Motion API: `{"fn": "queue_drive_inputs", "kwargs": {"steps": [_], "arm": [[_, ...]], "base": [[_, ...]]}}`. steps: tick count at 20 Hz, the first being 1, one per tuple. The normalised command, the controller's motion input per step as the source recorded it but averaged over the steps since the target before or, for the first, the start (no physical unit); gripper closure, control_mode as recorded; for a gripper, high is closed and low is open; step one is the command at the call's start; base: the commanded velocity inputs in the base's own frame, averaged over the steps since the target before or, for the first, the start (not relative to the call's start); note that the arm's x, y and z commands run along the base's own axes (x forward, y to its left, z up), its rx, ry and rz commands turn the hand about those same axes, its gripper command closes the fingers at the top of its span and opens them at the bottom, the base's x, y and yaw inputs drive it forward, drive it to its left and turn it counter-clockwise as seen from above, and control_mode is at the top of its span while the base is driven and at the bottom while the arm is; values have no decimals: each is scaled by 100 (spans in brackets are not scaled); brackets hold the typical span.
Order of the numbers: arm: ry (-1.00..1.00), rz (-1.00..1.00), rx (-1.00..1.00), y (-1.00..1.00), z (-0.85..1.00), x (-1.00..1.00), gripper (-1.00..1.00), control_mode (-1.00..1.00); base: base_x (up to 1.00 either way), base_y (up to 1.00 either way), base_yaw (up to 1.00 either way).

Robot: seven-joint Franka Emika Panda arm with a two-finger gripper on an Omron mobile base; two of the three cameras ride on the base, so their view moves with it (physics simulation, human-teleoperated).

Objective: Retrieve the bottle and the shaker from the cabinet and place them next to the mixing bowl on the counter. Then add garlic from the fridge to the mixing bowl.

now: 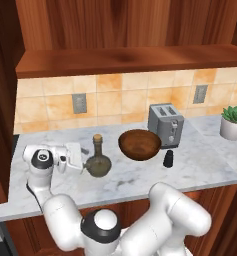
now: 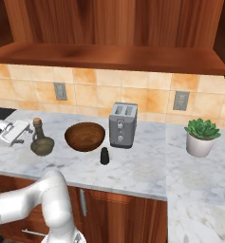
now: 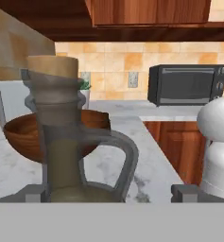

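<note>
While the gripper (image 1: 81, 159) sits low at the left end of the marble counter (image 1: 200, 165), its jaws stand wide apart just left of the bottle (image 1: 98, 161), not yet around it; in the hand view the two fingertips (image 3: 34, 193) flank the bottle's base. That bottle is an olive-green glass flask with a round belly, narrow ribbed neck, looped handle and cork stopper. At its 3 o'clock, just beside it, rests the mixing bowl (image 1: 139, 144), round, dark brown and wood-grained. At the bowl's 4 o'clock stands the shaker (image 1: 168, 159), small, black and tapered, apart from the bowl. Behind it, at 12 o'clock, is a boxy steel toaster (image 1: 165, 124). Farthest right, a white pot holds a spiky green plant (image 2: 201, 136). The hand view adds a black microwave (image 3: 186, 84) on a far counter.
</note>
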Motion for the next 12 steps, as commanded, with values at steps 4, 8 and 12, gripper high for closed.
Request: {"fn": "queue_drive_inputs", "kwargs": {"steps": [4, 8, 12], "arm": [[-17, -3, 0, 0, 33, -97, -100, -100], [-19, -3, 0, -10, 39, -94, -100, -100], [-19, -2, 0, -31, 44, -77, -100, -100]], "base": [[0, 0, 0], [0, 0, 0], [0, 0, 0]]}}
